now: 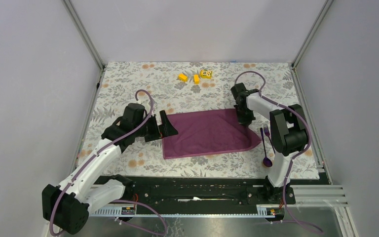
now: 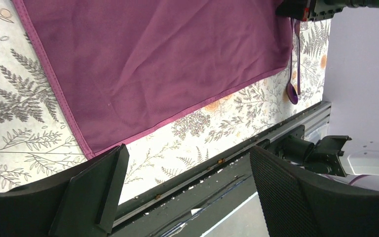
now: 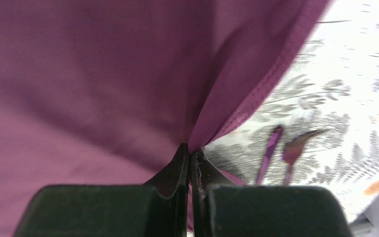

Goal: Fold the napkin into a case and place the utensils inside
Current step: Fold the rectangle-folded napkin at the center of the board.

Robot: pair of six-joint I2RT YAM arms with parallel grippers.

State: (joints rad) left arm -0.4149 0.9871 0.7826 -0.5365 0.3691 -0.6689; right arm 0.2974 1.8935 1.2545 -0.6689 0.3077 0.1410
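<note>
The napkin [image 1: 205, 133] lies spread in the middle of the tablecloth [image 1: 128, 79], nearer the front edge than the back, with the middle of its right edge drawn up. The right gripper [image 1: 245, 123] stands at that spot. Only its wrist view shows the grip: the fingers [image 3: 177, 170] are pressed together on a pinch of the purple hem, and cloth rises from between the tips. The left gripper [image 1: 168, 125] sits at the napkin's left edge with its jaws spread wide, holding nothing. Its wrist view shows the cloth's near left corner beyond the two parted fingers, and the dark front rail [image 2: 217, 173] below. The fork [image 1: 266, 132] and spoon [image 1: 267, 159] lie side by side near the right edge, just beside the napkin's right end; whether they touch it cannot be told. Three yellow blocks [image 1: 196, 76] sit near the back edge, and one carries dark marks too small to read
</note>
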